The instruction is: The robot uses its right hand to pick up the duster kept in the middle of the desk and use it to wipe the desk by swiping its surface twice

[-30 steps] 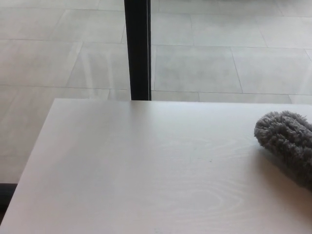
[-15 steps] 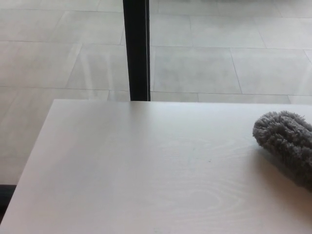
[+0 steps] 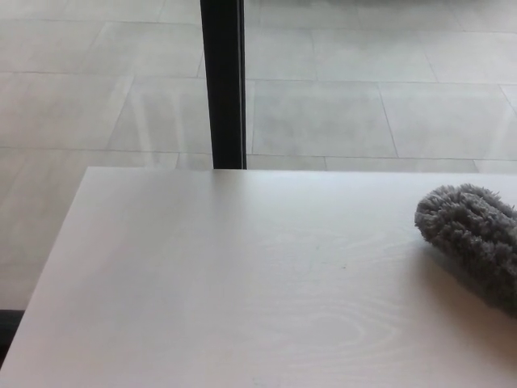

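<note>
Grey fluffy duster (image 3: 472, 239) lay on the pale wood-grain tabletop (image 3: 242, 291) at its right edge, black post (image 3: 223, 81) stood behind, neither hand showed

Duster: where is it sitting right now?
In the head view the grey duster lies on the white desk at the far right, partly cut off by the picture's right edge, well to the right of the black post behind the desk.

The worktop (image 3: 242, 283) lies bare across its left and middle. A grey duster (image 3: 472, 238) occupies its right edge. A black post (image 3: 223, 81) stands beyond the far edge.
</note>
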### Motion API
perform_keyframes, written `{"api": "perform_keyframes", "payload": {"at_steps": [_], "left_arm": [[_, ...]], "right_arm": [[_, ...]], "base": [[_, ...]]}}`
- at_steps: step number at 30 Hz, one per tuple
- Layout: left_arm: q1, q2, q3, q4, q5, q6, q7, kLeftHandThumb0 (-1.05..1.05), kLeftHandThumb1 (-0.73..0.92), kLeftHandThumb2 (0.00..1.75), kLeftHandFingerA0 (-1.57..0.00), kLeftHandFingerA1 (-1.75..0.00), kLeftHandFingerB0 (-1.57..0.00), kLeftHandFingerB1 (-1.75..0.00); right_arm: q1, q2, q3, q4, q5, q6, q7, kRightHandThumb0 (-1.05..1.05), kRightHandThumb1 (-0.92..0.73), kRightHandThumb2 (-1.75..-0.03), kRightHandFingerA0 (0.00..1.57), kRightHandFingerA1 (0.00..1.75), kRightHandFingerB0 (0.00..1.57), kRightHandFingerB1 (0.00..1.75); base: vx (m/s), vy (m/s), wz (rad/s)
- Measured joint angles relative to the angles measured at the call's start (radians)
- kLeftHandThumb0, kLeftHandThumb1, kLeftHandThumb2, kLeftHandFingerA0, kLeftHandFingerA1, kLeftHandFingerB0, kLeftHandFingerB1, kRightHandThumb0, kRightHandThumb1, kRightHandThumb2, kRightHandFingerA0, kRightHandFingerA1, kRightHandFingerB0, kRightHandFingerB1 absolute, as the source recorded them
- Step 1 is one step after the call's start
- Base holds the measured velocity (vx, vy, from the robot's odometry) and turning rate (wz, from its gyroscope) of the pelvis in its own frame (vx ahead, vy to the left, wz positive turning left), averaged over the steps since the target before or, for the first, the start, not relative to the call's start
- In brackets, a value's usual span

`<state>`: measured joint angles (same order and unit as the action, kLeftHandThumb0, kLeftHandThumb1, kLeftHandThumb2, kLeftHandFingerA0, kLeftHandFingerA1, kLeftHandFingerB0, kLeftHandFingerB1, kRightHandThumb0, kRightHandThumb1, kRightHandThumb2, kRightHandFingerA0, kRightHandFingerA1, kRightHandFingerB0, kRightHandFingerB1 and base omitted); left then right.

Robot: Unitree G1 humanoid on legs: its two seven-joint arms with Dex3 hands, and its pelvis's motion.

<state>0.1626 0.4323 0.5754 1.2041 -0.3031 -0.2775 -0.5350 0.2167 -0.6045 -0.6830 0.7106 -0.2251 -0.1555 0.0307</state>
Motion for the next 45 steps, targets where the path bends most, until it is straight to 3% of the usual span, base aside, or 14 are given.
{"api": "perform_keyframes", "payload": {"at_steps": [8,9,15,16,19,30,32,33,35,37,40,41,43,45], "left_arm": [[0.003,0.0,0.0,0.016,0.001,0.001,0.01,-1.05,0.53,0.89,-0.97,-1.12,-0.81,-1.2],[0.003,0.0,0.0,0.018,0.001,0.002,0.01,-1.05,0.53,0.89,-0.97,-1.13,-0.81,-1.19],[0.002,0.0,0.0,0.026,0.001,0.005,0.018,-1.05,0.5,0.91,-1.02,-1.1,-0.82,-1.2],[0.002,0.0,0.001,0.027,0.001,0.005,0.02,-1.05,0.5,0.9,-1.04,-1.1,-0.84,-1.2],[0.003,0.0,0.001,0.032,0.001,0.005,0.024,-1.05,0.49,0.9,-0.98,-1.14,-0.81,-1.22],[0.002,0.001,0.001,0.051,0.002,0.021,0.04,-1.05,0.47,0.88,-0.97,-1.16,-0.79,-1.24],[0.004,0.001,0.002,0.054,0.001,0.026,0.041,-1.05,0.31,1.11,-0.88,-1.23,-0.72,-1.32],[0.01,0.001,0.005,0.057,0.0,0.032,0.04,-1.05,0.32,1.11,-0.86,-1.23,-0.69,-1.31],[0.017,0.002,0.011,0.065,-0.003,0.043,0.04,-1.05,0.33,1.12,-0.88,-1.22,-0.68,-1.32],[0.025,0.004,0.015,0.07,-0.004,0.051,0.041,-1.05,0.5,0.86,-0.93,-1.17,-0.73,-1.28],[0.034,0.009,0.016,0.073,-0.005,0.063,0.046,-1.05,0.35,1.14,-0.91,-1.17,-0.75,-1.25],[0.035,0.011,0.016,0.074,-0.005,0.066,0.048,-1.05,0.52,0.86,-0.93,-1.13,-0.72,-1.19],[0.039,0.019,0.015,0.077,-0.005,0.075,0.051,-1.05,0.5,0.85,-0.95,-1.12,-0.74,-1.21],[0.041,0.022,0.015,0.078,-0.005,0.08,0.054,-1.05,0.35,1.14,-0.93,-1.17,-0.75,-1.3]], "right_arm": [[0.01,0.1,-0.149,0.159,0.105,-0.003,0.031,-0.7,-0.66,-0.72,0.0,0.32,0.0,0.3],[0.007,0.11,-0.163,0.176,0.116,-0.002,0.035,-0.73,-0.58,-0.97,0.0,0.45,0.02,0.31],[-0.008,0.168,-0.259,0.274,0.194,0.011,0.059,-0.77,-0.58,-0.95,0.08,0.63,0.0,0.3],[-0.012,0.175,-0.274,0.288,0.206,0.015,0.063,-0.68,-0.8,-0.64,0.12,0.7,0.01,0.27],[-0.022,0.189,-0.316,0.317,0.243,0.028,0.073,-0.69,-0.81,-0.64,0.09,0.67,0.0,0.34],[-0.079,0.205,-0.44,0.401,0.39,0.089,0.125,-0.69,-0.8,-0.65,0.27,0.75,0.0,0.36],[-0.081,0.205,-0.446,0.406,0.408,0.097,0.132,-0.69,-0.79,-0.64,0.26,0.71,0.0,0.31],[-0.08,0.205,-0.45,0.41,0.429,0.105,0.141,-0.71,-0.61,-0.97,0.29,0.68,0.0,0.32],[-0.076,0.206,-0.453,0.417,0.456,0.116,0.147,-0.71,-0.77,-0.64,0.25,0.73,0.0,0.33],[-0.071,0.206,-0.453,0.419,0.481,0.125,0.153,-0.73,-0.61,-0.98,0.29,0.7,0.0,0.32],[-0.061,0.206,-0.439,0.42,0.518,0.132,0.16,-0.72,-0.79,-0.64,0.23,0.7,0.0,0.33],[-0.057,0.206,-0.432,0.423,0.527,0.132,0.164,-0.75,-0.62,-0.95,0.23,0.66,0.02,0.31],[-0.045,0.206,-0.415,0.437,0.547,0.131,0.175,-0.76,-0.61,-0.96,0.29,0.67,0.02,0.4],[-0.035,0.206,-0.398,0.452,0.561,0.127,0.18,-0.72,-0.59,-0.92,0.23,0.67,0.09,0.52]], "base": [[0.0,0.0,0.0],[0.0,0.0,0.0],[0.0,0.0,0.0],[0.0,0.0,0.0],[0.0,0.0,0.0],[0.0,0.0,0.0],[0.0,0.0,0.0],[0.0,0.0,0.0],[0.0,0.0,0.0],[0.0,0.0,0.0],[0.0,0.0,0.0],[0.0,0.0,0.0],[0.0,0.0,0.0],[0.0,0.0,0.0]]}}
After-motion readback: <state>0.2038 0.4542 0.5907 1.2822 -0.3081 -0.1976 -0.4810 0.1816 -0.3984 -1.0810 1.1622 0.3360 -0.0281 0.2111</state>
